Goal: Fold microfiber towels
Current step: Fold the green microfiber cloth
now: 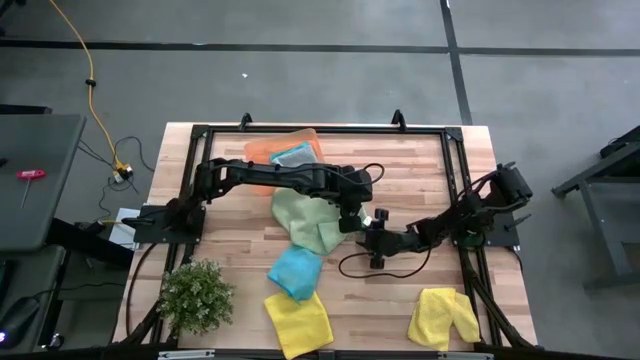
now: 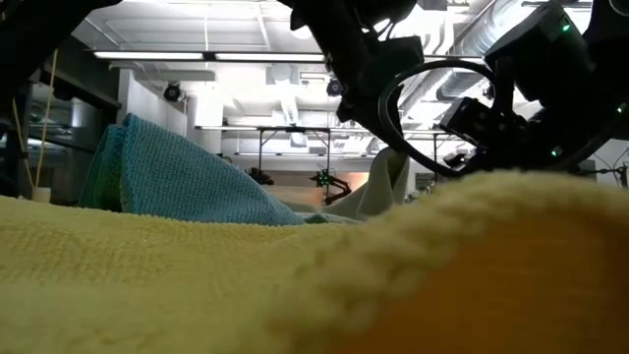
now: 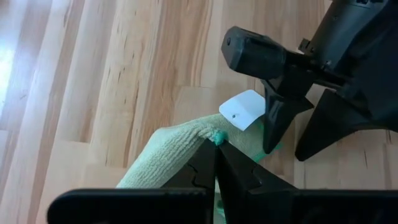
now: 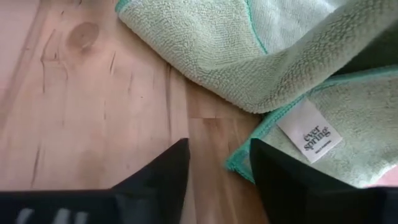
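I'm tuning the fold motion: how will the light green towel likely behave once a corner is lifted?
Probably floppy: the light green towel lies rumpled, with folds draped over itself. Its looped pile looks grippy, so it likely won't slip; the left gripper is shut on a corner. It seems light, though lifting may drag the rest across the table. The right gripper stands open by the tagged edge.

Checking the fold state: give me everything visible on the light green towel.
The light green towel is soft looped microfiber with a teal stitched edge and a white sewn-in label. It lies rumpled and partly doubled over mid-table, its lower end against a teal-blue towel. The left claw is shut on one corner. The right claw, open, straddles the label corner's edge.
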